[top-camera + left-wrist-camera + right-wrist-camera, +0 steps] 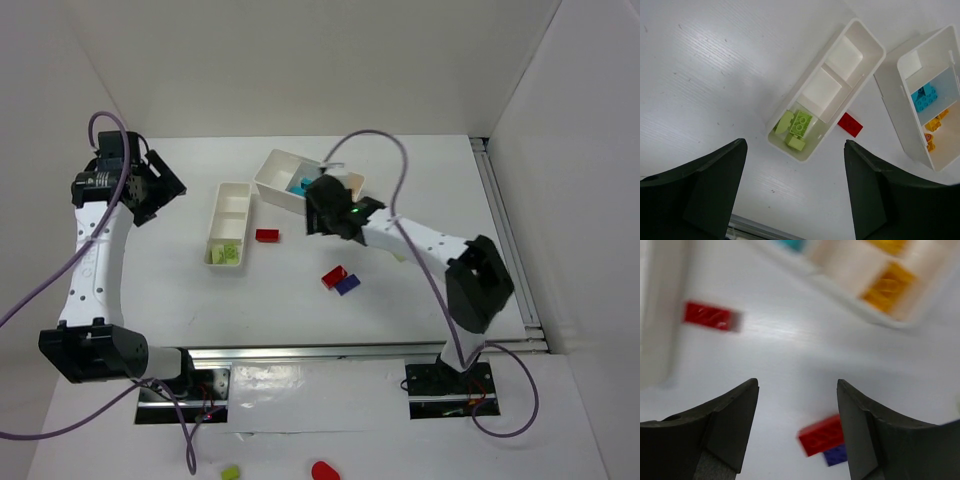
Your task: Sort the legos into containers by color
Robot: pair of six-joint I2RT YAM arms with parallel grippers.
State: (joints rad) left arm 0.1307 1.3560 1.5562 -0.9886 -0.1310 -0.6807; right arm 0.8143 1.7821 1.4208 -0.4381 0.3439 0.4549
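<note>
The narrower tray (230, 215) holds lime green legos (226, 254) in its near compartment; they also show in the left wrist view (799, 125). The wider tray (285, 175) holds cyan bricks (924, 97) and orange-yellow bricks (887, 285). One red brick (267, 236) lies on the table between the trays. Another red brick (334, 276) lies against a purple brick (348, 286) nearer the front. My left gripper (158, 198) is open and empty, high at the far left. My right gripper (314, 214) is open and empty above the table beside the wider tray, with the red and purple pair (821, 435) below it.
White walls enclose the table on three sides. A metal rail (500, 220) runs along the table's right edge. A lime piece (230, 472) and a smooth red blob (324, 470) lie on the floor in front of the arm bases.
</note>
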